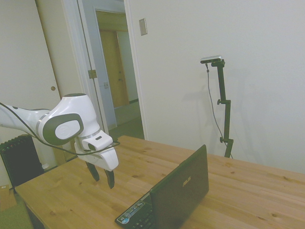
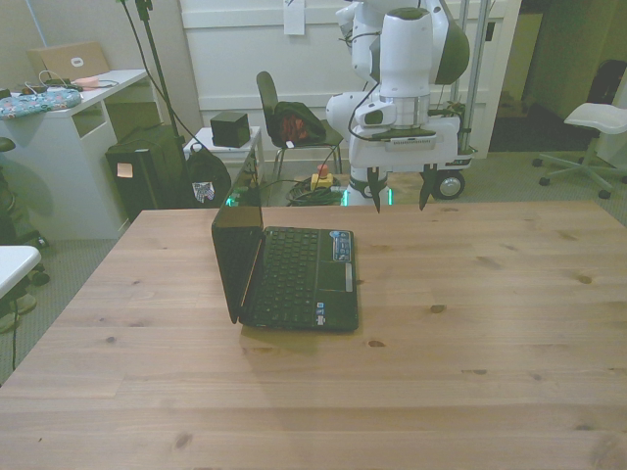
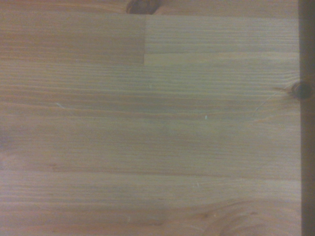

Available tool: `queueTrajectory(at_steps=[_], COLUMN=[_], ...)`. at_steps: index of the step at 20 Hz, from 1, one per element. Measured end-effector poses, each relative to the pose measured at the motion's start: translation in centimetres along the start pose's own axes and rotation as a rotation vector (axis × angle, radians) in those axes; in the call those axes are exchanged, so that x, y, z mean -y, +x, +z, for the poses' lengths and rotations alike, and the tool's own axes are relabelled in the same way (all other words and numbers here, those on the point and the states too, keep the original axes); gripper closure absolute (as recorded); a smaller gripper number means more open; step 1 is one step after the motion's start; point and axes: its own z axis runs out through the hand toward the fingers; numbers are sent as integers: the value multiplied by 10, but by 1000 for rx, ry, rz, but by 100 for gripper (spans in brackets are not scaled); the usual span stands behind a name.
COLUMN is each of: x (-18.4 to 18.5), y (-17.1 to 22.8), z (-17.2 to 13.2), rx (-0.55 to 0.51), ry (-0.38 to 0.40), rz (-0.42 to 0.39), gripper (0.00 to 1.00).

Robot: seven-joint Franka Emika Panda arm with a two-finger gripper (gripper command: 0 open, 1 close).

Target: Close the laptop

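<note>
The fingers [image 2: 401,187] are spread wide and hold nothing. They hang above the far edge of the surface [image 2: 490,323]. From them, the laptop [image 2: 294,274] lies at about 7 o'clock in the front view, well apart, lid upright at roughly a right angle.

Handling estimate: rigid shell, hinge with moderate friction, smooth matte lid likely slippery. Do not grasp; push the lid's top edge [image 1: 202,149] from behind toward the keyboard.

Count: one laptop, one arm, two fingers.

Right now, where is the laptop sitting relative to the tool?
The open black matte laptop sits on the wooden table left of centre in the front view, while the tool hovers apart, toward its right, over the far edge.
</note>
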Motion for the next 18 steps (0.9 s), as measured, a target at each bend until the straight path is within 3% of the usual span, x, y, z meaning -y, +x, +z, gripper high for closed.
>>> queueTrajectory(at_steps=[7, 12, 18], x=[6, 5, -26], y=[16, 50, 108], z=[-23, -83, -150], rx=[0, -20, -37], ry=[16, 44, 66], rz=[33, 96, 211], gripper=[0, 0, 0])
